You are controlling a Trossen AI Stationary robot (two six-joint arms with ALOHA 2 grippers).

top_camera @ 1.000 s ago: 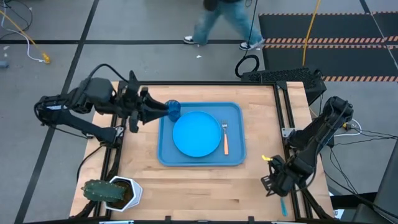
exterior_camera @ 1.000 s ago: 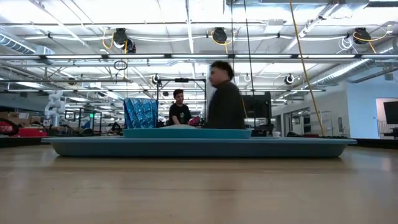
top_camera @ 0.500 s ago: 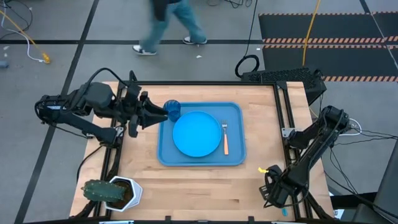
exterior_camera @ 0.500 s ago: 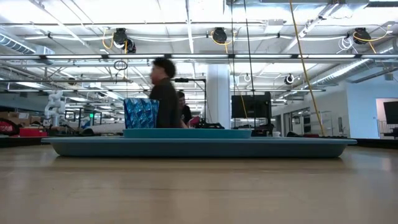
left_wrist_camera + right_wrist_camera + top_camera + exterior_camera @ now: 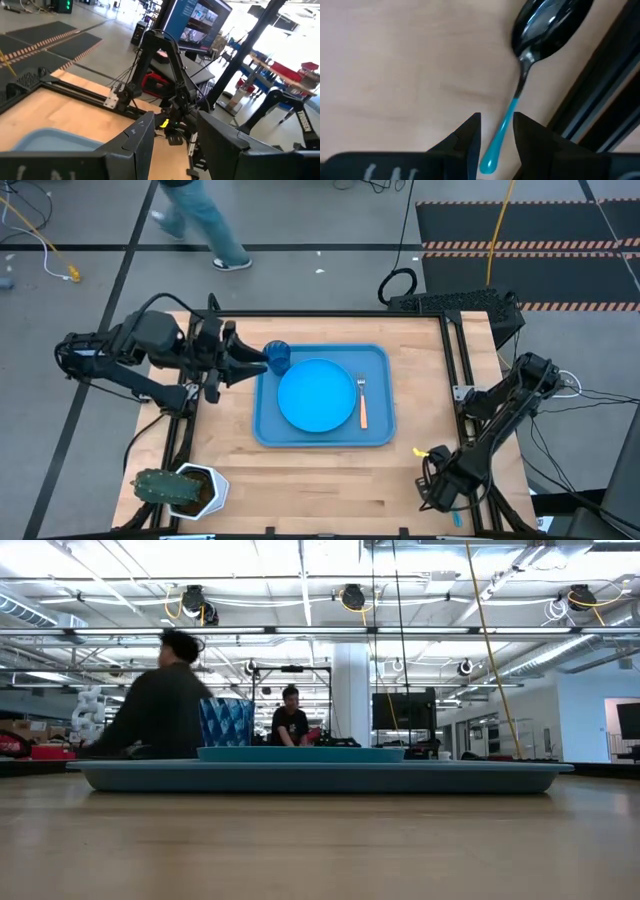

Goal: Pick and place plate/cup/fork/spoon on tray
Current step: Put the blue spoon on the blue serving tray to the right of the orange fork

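The blue tray (image 5: 322, 436) is seen in the middle of the wooden surface (image 5: 320, 480). The round plate (image 5: 316, 395) is laid flat on it, the fork (image 5: 362, 402) is laid just beside the plate, and the cup (image 5: 278, 357) is stood in a far corner of the tray. Only the spoon (image 5: 520, 85) is left off the tray. It is found at the near right edge of the surface, right next to the black frame rail (image 5: 600, 105).

The right gripper (image 5: 495, 131) is held low over the spoon. Its fingers (image 5: 470, 135) are parted, one on each side of the thin blue handle, and nothing is clenched yet. The left gripper (image 5: 172, 135) is held high above the table, with its fingers apart and nothing between them.

A few things could go wrong. The handle is thin and lies flat, so it could be missed or pushed away when the fingers are closed. The rail is very close, so it could be bumped, or the spoon could be knocked against it or off the edge. The cup could also be tipped if the left arm is swung past it.

From above, the spoon is mostly hidden under the right arm. In the low view, the tray is seen only as a thin strip, and the fork and spoon cannot be made out. A person (image 5: 160, 700) walking behind is blurred.
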